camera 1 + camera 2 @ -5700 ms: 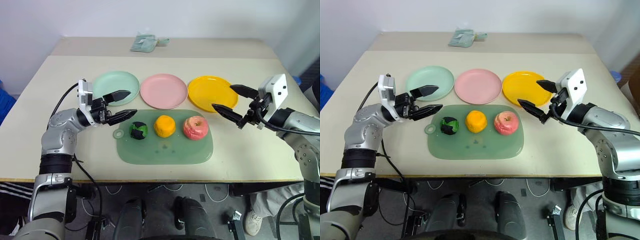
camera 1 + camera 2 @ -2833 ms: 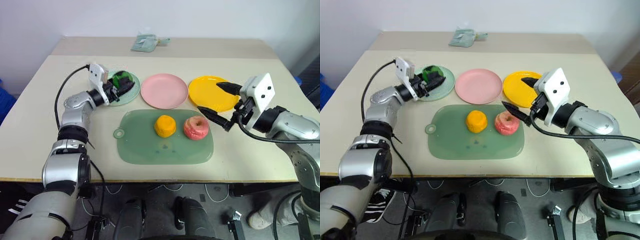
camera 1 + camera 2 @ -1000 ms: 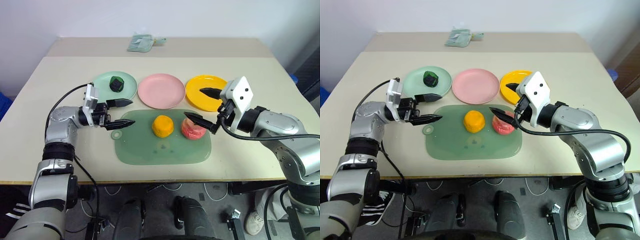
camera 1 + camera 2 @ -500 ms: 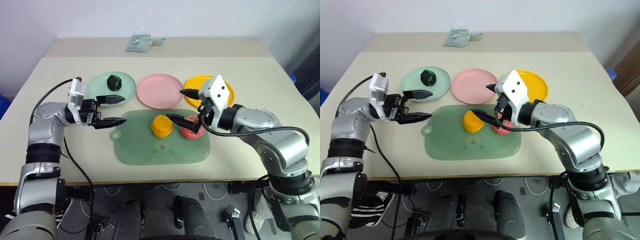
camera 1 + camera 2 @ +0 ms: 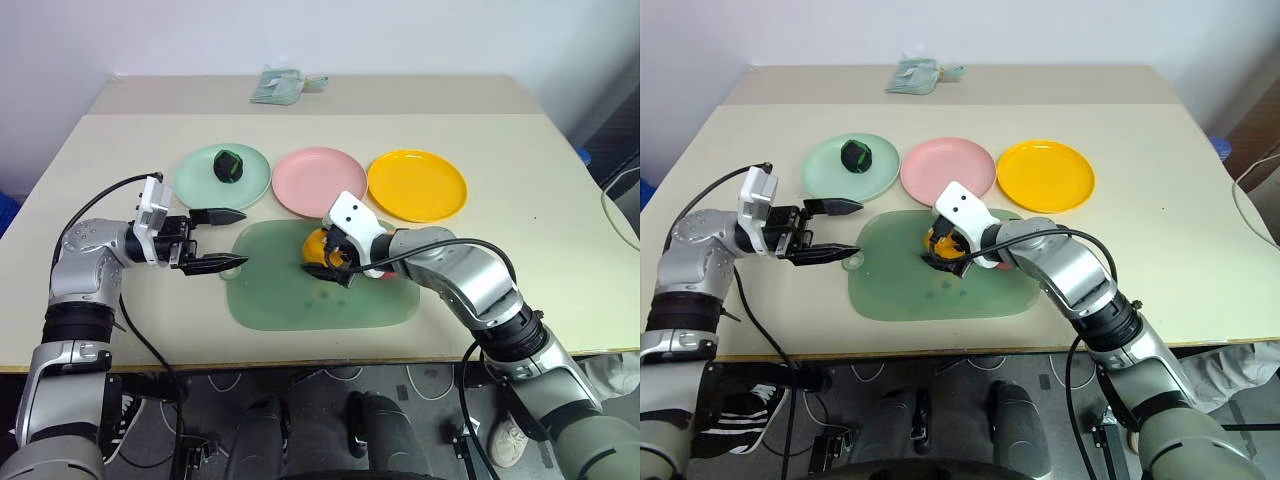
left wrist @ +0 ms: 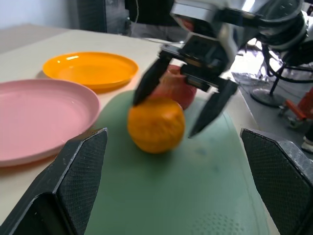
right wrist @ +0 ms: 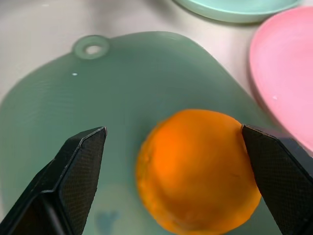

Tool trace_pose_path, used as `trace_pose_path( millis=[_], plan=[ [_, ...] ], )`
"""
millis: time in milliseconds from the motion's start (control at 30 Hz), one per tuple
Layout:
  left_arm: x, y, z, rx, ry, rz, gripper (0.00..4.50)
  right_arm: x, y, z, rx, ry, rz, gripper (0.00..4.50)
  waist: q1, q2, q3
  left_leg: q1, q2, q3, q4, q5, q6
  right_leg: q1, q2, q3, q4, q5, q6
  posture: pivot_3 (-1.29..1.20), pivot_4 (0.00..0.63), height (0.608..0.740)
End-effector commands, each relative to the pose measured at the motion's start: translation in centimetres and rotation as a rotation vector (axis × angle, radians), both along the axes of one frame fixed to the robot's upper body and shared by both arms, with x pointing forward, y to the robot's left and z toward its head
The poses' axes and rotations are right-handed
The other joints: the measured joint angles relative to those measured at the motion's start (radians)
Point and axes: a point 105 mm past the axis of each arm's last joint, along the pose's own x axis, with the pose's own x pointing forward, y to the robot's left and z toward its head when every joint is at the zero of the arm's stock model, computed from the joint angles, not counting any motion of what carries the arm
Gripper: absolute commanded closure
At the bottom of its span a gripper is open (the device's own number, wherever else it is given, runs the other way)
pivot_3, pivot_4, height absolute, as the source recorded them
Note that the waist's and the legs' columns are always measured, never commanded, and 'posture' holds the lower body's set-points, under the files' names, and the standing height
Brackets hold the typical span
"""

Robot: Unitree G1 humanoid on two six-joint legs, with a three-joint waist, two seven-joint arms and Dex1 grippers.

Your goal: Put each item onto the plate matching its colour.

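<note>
- Beige tabletop (image 5: 520, 210) from the head views: mint green plate (image 5: 195, 180), pink plate (image 5: 317, 181) and yellow plate (image 5: 416, 185) stand in a row behind the green mat (image 5: 270, 290). The dark green ball (image 5: 228, 165) lies on the mint plate. The left gripper (image 5: 222, 240) hovers by the mat's left end, fingers apart and holding nothing. The right gripper (image 5: 333, 262) is over the orange fruit (image 5: 317, 243) on the mat.
- Left wrist view: the right gripper's (image 6: 183, 98) spread fingers straddle the orange (image 6: 156, 125); the red apple (image 6: 173, 88) sits just behind it, perhaps touching.
- Right wrist view: the orange (image 7: 198, 171) lies between the wide-open fingers (image 7: 73, 181), which do not appear to press on it.
</note>
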Motion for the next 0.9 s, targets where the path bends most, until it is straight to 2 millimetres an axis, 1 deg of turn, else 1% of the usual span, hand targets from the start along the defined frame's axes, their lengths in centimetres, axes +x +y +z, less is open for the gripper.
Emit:
trace_pose_path(
  millis=[33, 67, 167, 300, 433, 600, 700, 733, 767, 800, 867, 900],
  plan=[
    [-0.4, 0.5, 1.6, -0.023, -0.056, 0.005, 0.05, 0.7, 0.3, 2.9, 0.067, -0.089, 0.001, 0.00, 0.000, 0.000, 0.000, 0.000, 0.000, 0.000, 0.000, 0.000, 0.000, 0.000, 0.000, 0.000, 0.000, 0.000, 0.000, 0.00, 0.150, 0.740],
    [-0.4, 0.5, 1.6, -0.023, -0.056, 0.008, 0.05, 0.8, 0.2, 3.4, 0.095, -0.081, -0.008, 0.00, 0.000, 0.000, 0.000, 0.000, 0.000, 0.000, 0.000, 0.000, 0.000, 0.000, 0.000, 0.000, 0.000, 0.001, 0.002, 0.00, 0.150, 0.740],
    [-0.5, 0.6, 1.7, -0.024, -0.056, 0.010, 0.05, 1.6, -0.5, 3.0, 0.041, -0.098, -0.035, 0.00, 0.001, 0.000, 0.000, 0.000, 0.000, 0.000, 0.000, 0.000, 0.000, 0.000, 0.000, 0.000, 0.000, 0.001, 0.002, 0.00, 0.150, 0.740],
    [-0.6, 0.3, 1.7, -0.028, -0.056, 0.006, 0.05, 0.6, -0.2, 0.9, -0.012, -0.038, 0.015, 0.00, 0.001, 0.000, 0.000, 0.000, 0.000, 0.000, 0.000, 0.000, 0.000, 0.000, 0.000, 0.000, 0.000, 0.001, 0.001, 0.00, 0.150, 0.740],
    [-0.6, 0.3, 1.7, -0.027, -0.053, 0.004, 0.05, 0.3, -0.4, 0.1, -0.041, -0.005, 0.021, 0.00, 0.000, 0.000, 0.000, 0.000, 0.000, 0.000, 0.000, 0.000, 0.000, 0.000, 0.000, 0.000, 0.000, 0.001, 0.001, 0.00, 0.150, 0.740],
    [-0.6, 0.2, 1.7, -0.023, -0.047, 0.002, 0.05, 0.9, -1.1, -0.7, -0.083, 0.006, -0.004, 0.00, 0.000, 0.000, 0.000, 0.000, 0.000, 0.000, 0.000, 0.000, 0.000, 0.000, 0.000, 0.000, 0.000, 0.001, 0.001, 0.00, 0.150, 0.740],
    [-0.7, 0.1, 1.6, -0.024, -0.046, 0.000, 0.00, 0.9, -1.2, -1.1, -0.105, 0.011, -0.006, 0.87, 0.000, 0.000, 0.000, 0.000, 0.000, 0.000, 0.000, 0.000, 0.000, 0.000, 0.000, 0.000, -0.001, 0.001, 0.001, 0.00, 0.150, 0.740],
    [-0.7, 0.1, 1.6, -0.024, -0.045, 0.000, 0.00, 0.8, -1.2, -1.1, -0.101, 0.010, -0.004, 1.26, 0.000, 0.000, 0.000, 0.000, 0.000, 0.000, 0.000, 0.000, 0.000, 0.000, 0.000, 0.000, -0.001, 0.001, 0.001, 0.00, 0.150, 0.740],
    [-0.7, 0.1, 1.6, -0.025, -0.045, -0.001, 0.00, 0.8, -1.1, -0.8, -0.086, -0.001, -0.007, 1.45, 0.000, 0.000, 0.000, 0.000, 0.000, 0.000, 0.000, 0.000, 0.000, 0.000, 0.000, 0.000, -0.001, 0.001, 0.001, 0.00, 0.150, 0.740],
    [-0.7, 0.0, 1.7, -0.027, -0.046, -0.001, 0.00, 1.0, -1.0, -0.2, -0.059, -0.014, -0.013, 1.45, 0.001, 0.000, 0.000, 0.000, 0.000, 0.000, 0.000, 0.000, 0.000, 0.000, 0.000, 0.000, 0.000, 0.001, 0.001, 0.00, 0.150, 0.740],
    [-0.5, 0.0, 1.9, -0.046, -0.049, 0.013, 0.00, 1.3, -0.9, 1.9, 0.048, -0.026, -0.037, 1.45, 0.000, 0.000, 0.000, 0.000, 0.000, 0.000, 0.000, 0.000, 0.000, 0.000, 0.000, 0.000, 0.000, 0.001, 0.001, 0.00, 0.150, 0.740],
    [-0.1, 0.0, 2.2, -0.068, -0.055, 0.034, 0.00, 1.6, -1.0, 3.3, 0.121, -0.035, -0.051, 1.45, 0.000, 0.000, 0.000, 0.000, 0.000, 0.000, 0.000, 0.000, 0.000, 0.000, 0.000, 0.000, -0.001, 0.001, 0.001, 0.00, 0.150, 0.740]
  ],
)
